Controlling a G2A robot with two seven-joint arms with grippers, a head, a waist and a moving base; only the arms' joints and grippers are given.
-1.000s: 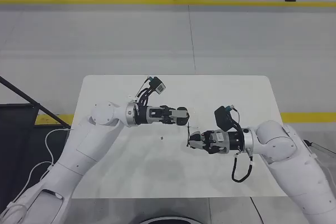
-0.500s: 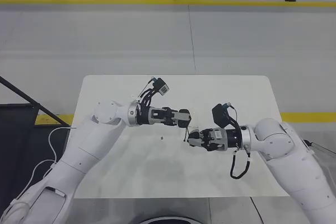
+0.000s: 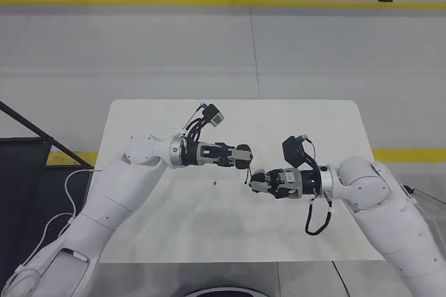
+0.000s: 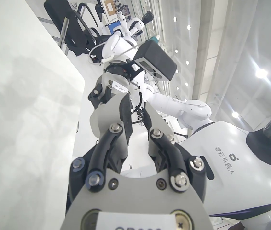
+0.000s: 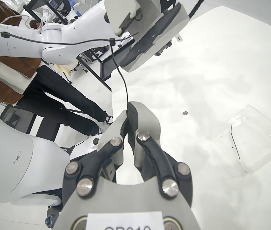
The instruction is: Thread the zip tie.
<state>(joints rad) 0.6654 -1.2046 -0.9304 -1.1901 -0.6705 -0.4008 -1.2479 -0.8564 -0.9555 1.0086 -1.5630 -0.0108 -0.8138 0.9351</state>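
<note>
A thin black zip tie [image 5: 121, 75] rises from my right gripper [image 5: 127, 114], which is shut on its strap. Its small square head [image 5: 112, 41] is at the free upper end. From above, the tie [image 3: 248, 172] spans the short gap between the two grippers over the middle of the white table [image 3: 320, 126]. My left gripper [image 3: 245, 154] hovers just beyond the head, and the right gripper [image 3: 254, 180] is close in front of it. In the left wrist view, the left gripper [image 4: 137, 116] has its fingers a narrow gap apart. I see nothing clamped between them.
A clear plastic sleeve [image 5: 248, 140] with another black tie in it lies flat on the table near the grippers. A small dark speck [image 5: 185, 113] lies on the tabletop. A person stands beyond the table's edge in the right wrist view.
Both grippers have drawn a little closer together over the table's middle, the right one carrying the zip tie toward the left one. Little moved in the last half second.
</note>
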